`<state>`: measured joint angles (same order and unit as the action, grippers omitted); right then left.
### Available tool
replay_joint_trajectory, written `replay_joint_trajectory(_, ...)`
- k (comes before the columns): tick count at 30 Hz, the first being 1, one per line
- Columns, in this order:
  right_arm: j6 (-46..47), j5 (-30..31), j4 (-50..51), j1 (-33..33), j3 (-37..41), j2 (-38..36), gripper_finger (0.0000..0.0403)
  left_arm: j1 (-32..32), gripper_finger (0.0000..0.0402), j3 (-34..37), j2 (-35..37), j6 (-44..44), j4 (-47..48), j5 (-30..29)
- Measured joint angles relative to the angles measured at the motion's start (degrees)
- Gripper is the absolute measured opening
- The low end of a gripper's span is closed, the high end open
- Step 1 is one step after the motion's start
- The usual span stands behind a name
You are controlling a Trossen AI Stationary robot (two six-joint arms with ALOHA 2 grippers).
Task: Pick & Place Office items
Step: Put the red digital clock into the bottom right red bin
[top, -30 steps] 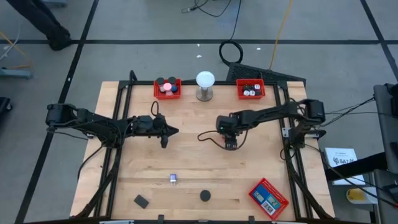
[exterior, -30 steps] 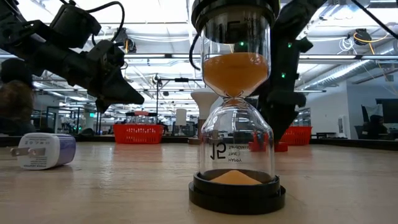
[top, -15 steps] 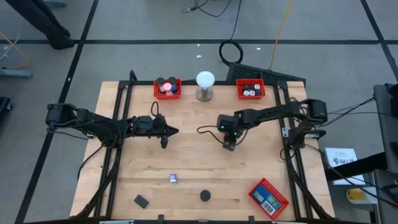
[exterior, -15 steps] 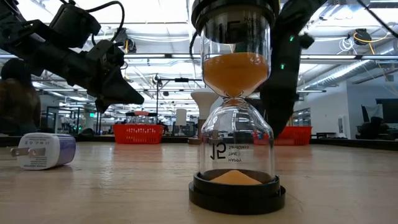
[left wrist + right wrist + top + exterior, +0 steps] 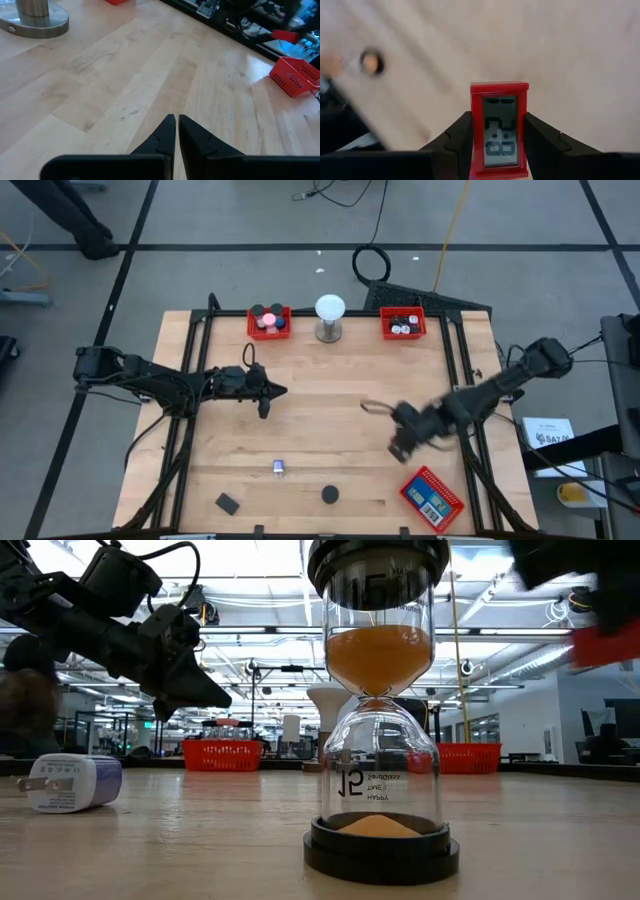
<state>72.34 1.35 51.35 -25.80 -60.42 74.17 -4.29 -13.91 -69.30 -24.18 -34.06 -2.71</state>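
Note:
My right gripper [image 5: 400, 444] is over the table's near right part, shut on a small red clock with a grey display [image 5: 499, 131]. The clock also shows as a red blur high in the low view [image 5: 605, 643]. My left gripper [image 5: 270, 392] waits left of the table's middle, shut and empty, as its wrist view shows [image 5: 176, 121]. On the near part of the table rest a white plug adapter [image 5: 279, 468], an hourglass [image 5: 380, 700], which from above is a black disc [image 5: 329, 494], and a black block [image 5: 227, 503]. My right gripper pinches the red clock by its two long sides [image 5: 473, 137] between its two fingers, the display facing the wrist camera. The clock is lifted clear of the table, well above it in the low view.
A red mesh tray [image 5: 432, 497] with a blue item lies at the near right corner, close to my right gripper. Two more red trays [image 5: 269, 321] [image 5: 403, 323] with small items stand at the far edge, and a white globe on a metal base [image 5: 329, 318] stands between them.
My right gripper has swung fast from the table's middle toward the near right corner and upward, carrying the red clock clear of the table. My left gripper has kept still.

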Motion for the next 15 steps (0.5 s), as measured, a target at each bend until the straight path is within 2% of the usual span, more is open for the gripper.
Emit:
replay_joint_trajectory(4, 15.00, 0.09, 0.52, -11.78, 0.00, 1.44, 0.0125, 0.00, 0.0021, 0.00, 0.00, -0.02, 0.00, -0.32)
replay_joint_trajectory(8, 25.76, -0.03, 0.42, -20.15, 0.00, 3.90, 0.0125, 0.00, 0.0021, 0.00, 0.00, -0.18, 0.00, -0.32)
replay_joint_trajectory(15, 35.63, -0.13, -0.53, -26.11, 0.00, 8.49, 0.0125, 0.00, 0.0021, 0.00, 0.00, -0.22, 0.00, -0.34)
